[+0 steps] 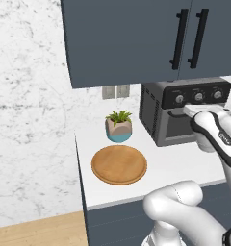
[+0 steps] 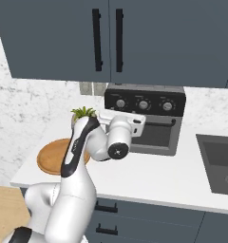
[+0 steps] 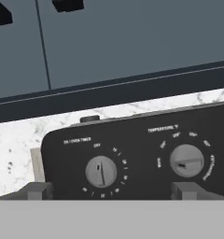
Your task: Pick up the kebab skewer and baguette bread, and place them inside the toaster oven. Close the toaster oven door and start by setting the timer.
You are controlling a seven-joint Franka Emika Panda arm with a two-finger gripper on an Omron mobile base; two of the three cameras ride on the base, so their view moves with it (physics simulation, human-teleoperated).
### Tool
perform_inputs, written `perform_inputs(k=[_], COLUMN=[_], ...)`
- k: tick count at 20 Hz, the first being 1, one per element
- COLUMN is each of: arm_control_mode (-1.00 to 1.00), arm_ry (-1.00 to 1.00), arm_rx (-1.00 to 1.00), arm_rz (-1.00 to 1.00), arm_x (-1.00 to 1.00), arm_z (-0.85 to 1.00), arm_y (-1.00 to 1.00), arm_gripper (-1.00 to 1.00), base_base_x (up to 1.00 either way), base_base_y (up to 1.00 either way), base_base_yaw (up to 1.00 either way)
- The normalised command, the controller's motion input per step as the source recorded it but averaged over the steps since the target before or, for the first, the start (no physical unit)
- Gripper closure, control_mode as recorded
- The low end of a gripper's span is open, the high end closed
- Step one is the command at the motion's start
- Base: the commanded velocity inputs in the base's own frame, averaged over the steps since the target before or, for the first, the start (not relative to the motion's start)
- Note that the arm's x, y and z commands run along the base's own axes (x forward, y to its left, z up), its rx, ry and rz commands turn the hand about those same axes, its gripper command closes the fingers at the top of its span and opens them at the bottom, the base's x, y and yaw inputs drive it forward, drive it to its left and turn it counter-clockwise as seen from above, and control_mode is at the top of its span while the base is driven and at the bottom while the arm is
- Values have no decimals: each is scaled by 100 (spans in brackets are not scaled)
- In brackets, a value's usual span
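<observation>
Now my gripper (image 3: 111, 191), fingers spread, faces the timer knob (image 3: 101, 171) at lower centre: rigid, small, probably slick; I'd pinch its ridge.

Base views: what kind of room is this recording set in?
A rendered kitchen, most likely a home one. A dark boxy toaster oven with knobs sits on a white countertop under blue-grey wall cabinets, and a dark sink basin is set into the counter at the right.
</observation>
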Motion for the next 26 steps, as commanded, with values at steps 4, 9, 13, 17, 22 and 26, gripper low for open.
perform_inputs(k=[4, 9, 13, 17, 22, 26], arm_control_mode=[-100, -100, -100, -100, -100, -100], arm_ry=[0, 0, 0, 1, 0, 0], arm_rx=[-2, -1, 0, -2, 0, 0], arm_rz=[0, 0, 3, 5, 1, 0], arm_x=[16, 17, 0, 0, 0, 0], arm_z=[0, 0, 0, 0, 0, 0], arm_y=[0, 1, 22, 32, 3, -37], arm_gripper=[-100, -100, -100, -100, -100, -100], base_base_x=[0, 0, 0, 0, 0, 0], base_base_y=[0, 0, 0, 0, 0, 0], base_base_yaw=[0, 0, 0, 0, 0, 0])
